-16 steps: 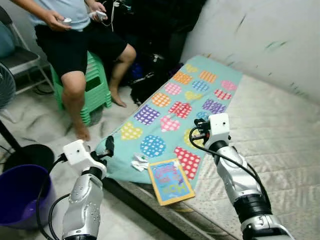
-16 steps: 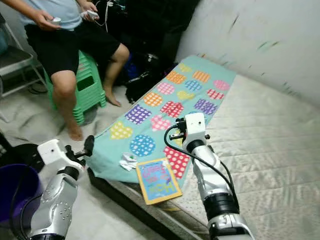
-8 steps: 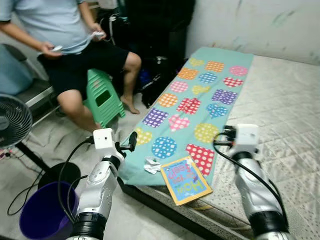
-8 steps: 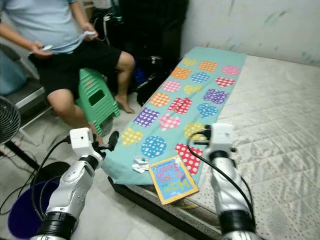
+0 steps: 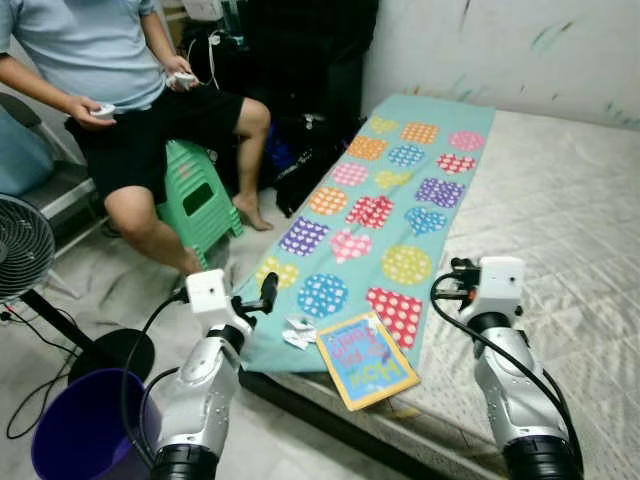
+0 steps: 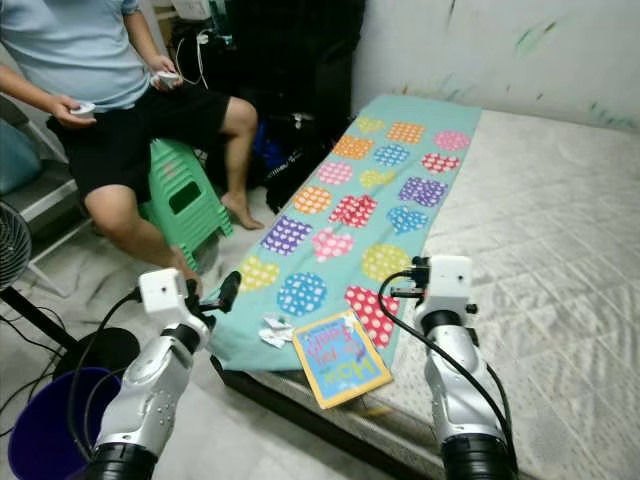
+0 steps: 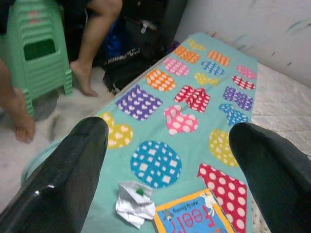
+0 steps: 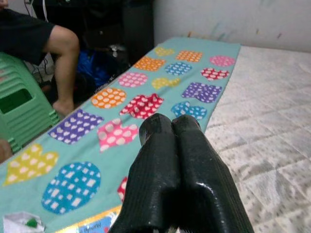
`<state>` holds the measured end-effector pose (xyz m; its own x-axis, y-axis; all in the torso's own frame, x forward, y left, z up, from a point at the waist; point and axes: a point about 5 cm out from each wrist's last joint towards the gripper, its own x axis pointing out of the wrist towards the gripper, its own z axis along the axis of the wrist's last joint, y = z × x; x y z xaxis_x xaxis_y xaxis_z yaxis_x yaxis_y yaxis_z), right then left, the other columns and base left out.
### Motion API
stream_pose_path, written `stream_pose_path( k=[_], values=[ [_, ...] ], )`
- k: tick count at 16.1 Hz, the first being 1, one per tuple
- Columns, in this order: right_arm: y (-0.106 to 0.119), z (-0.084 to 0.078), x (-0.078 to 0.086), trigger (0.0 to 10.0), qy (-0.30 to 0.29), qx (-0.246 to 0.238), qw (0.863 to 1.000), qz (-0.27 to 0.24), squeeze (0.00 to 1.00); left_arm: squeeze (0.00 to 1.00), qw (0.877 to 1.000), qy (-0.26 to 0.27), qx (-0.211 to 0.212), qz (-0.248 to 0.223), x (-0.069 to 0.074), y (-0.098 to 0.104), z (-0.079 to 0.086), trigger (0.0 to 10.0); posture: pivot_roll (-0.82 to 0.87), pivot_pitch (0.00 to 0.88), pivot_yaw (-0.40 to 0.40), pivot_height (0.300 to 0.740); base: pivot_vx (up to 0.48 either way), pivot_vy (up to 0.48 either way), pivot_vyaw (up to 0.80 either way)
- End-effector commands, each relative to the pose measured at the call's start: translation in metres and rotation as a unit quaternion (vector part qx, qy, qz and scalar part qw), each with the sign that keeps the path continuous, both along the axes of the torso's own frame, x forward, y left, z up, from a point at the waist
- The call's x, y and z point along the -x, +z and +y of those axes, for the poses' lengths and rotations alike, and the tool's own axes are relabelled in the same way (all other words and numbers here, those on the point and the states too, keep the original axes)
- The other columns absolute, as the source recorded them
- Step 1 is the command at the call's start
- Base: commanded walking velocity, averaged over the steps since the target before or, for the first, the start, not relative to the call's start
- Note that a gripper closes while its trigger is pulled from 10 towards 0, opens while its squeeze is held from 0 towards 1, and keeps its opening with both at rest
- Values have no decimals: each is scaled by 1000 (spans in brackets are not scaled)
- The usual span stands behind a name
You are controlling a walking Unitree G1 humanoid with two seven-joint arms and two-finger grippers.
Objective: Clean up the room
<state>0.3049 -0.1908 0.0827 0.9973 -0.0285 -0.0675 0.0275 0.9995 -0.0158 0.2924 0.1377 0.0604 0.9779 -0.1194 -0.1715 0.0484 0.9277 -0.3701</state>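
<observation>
A teal blanket (image 5: 400,190) patterned with bright dotted hearts and circles lies along the left side of a bare mattress (image 5: 560,250). At the blanket's near end, close to the mattress edge, sits a crumpled white paper wad (image 5: 297,333), and just beside it, on the side nearer the mattress middle, lies a colourful children's book (image 5: 366,358).

The left gripper (image 5: 262,296) hovers over the floor just off the blanket's near corner, its black fingers (image 7: 73,170) spread wide apart. From the wrist, the paper wad (image 7: 134,202) lies ahead between the two fingers, apart from both.

The right gripper (image 6: 402,281) hangs above the blanket's edge on the mattress side, past the book, with its fingers (image 8: 170,179) pressed together and holding nothing.

Beyond the blanket's floor side, a person (image 5: 120,90) sits on a stack of green stools (image 5: 195,190). A purple bucket (image 5: 85,430) and a fan (image 5: 25,245) stand on the floor farther from the blanket.
</observation>
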Motion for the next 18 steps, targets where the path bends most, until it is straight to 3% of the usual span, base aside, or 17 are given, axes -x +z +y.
stream_pose_path(
  k=[1,5,12,18],
  values=[
    [1,1,2,10000,4,-3,1000,2,0,0,1000,10,-2,0,4,-1,7,10000,-205,0,60,740,0,352,-800],
    [2,4,2,10000,19,-4,1000,7,0,0,1000,13,-2,-4,5,2,6,10000,-192,0,33,740,0,88,-370],
    [5,0,3,10000,36,9,999,18,0,0,1000,23,6,0,10,-1,2,10000,-207,0,-4,740,0,480,0],
    [9,-1,4,10000,49,24,998,16,0,0,999,-9,30,-39,11,6,-7,10000,-220,0,-20,740,0,0,0]
  ],
)
